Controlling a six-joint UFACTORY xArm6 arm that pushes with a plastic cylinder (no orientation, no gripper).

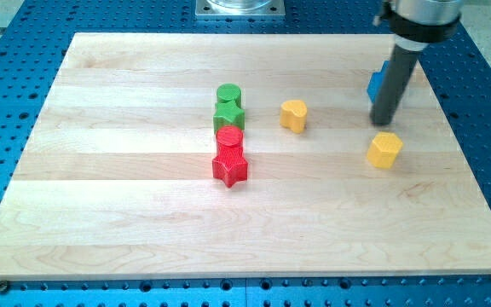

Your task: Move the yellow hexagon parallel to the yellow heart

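**Now lining up behind the yellow hexagon**

Right now my tip hovers just above the yellow hexagon toward the view's top, apparently not yet touching; a bare rod, it grasps nothing. The hexagon sits at the view's right, well apart from the yellow heart and lower down. I judge the approach in hand; next, a short nudge up-view calls for getting beneath it. A blue block hides partly behind the rod.

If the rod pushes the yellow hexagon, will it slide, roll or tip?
The yellow hexagon looks squat and flat-based, so it probably slides without tipping. Its flat sides may make it turn if pushed off-centre. My tip stands just above it.
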